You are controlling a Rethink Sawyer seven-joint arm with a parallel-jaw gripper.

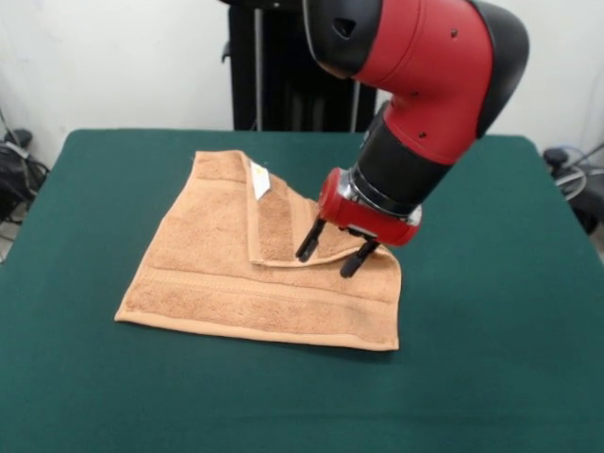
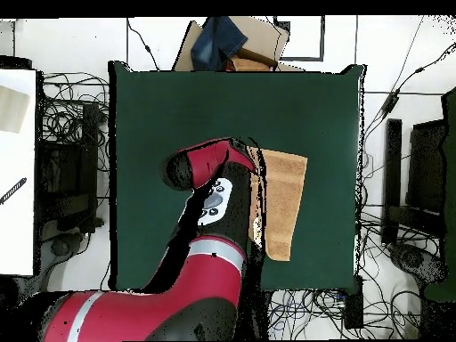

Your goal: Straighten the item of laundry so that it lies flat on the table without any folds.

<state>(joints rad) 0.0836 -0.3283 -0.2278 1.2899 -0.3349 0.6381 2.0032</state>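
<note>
- Towel (image 1: 236, 283) lying on green table (image 1: 491, 359), roughly mid-table in the front view, nearer the right edge in the overhead view (image 2: 283, 200).
- Tan terry cloth, woven band running along the near edge.
- Not flat: one corner folded over onto the middle, forming a triangular flap (image 1: 283, 226) with its curved free edge facing the near side.
- Small white tag (image 1: 260, 179) showing at the top of the flap (beside the far edge of the cloth).
- Near-left corner and near-right corner spread out on the table; near edge lying mostly straight.
- Gripper (image 1: 337, 253) poised over the near edge of the flap, tilted, coming down from the upper right.
- Two black fingers (image 1: 309, 242) set apart, both to the right of the flap's tip; tips at or just above the cloth (contact cannot be told).
- Nothing seen clamped between them.
- Red and black arm (image 2: 209, 191) covering the left part of the cloth from overhead, so only a strip of towel visible there.
- Cardboard box (image 2: 258, 40) with blue cloth on it beyond the table's far edge in the overhead view.
</note>
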